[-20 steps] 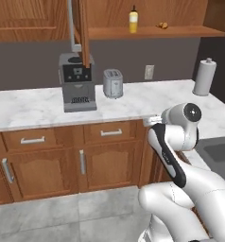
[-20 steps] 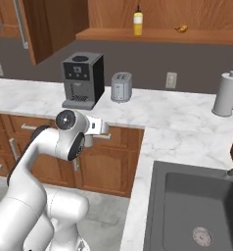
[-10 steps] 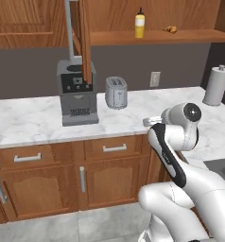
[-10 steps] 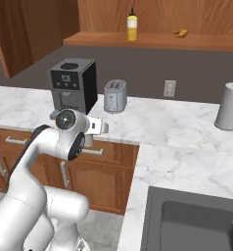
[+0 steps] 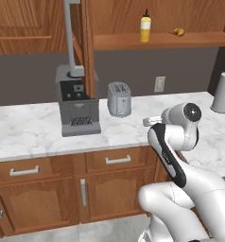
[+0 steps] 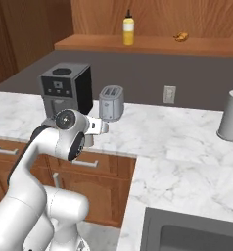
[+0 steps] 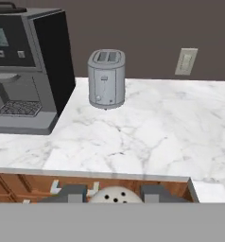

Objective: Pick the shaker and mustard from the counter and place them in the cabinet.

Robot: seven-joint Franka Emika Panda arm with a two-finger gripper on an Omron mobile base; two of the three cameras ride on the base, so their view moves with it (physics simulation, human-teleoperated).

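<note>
Silvery shaker [image 7: 115,194] seems pinched in the nearly closed gripper [image 7: 115,193], though it's half hidden. Lifting to the cabinet [image 5: 157,40], it could slip out, or knock over the mustard [image 5: 145,27]

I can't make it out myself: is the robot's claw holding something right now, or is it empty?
Gripper: closed on the shaker, whose perforated cap sits between the fingertips.

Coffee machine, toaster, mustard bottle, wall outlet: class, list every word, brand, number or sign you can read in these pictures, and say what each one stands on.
None can be read.
Coffee machine: a small display and buttons on its front panel, too blurred to read.
Toaster: one small round knob, no lettering visible.
Mustard on the cabinet shelf: yellow, blank white label.
Wall outlet: blank plate.
</note>
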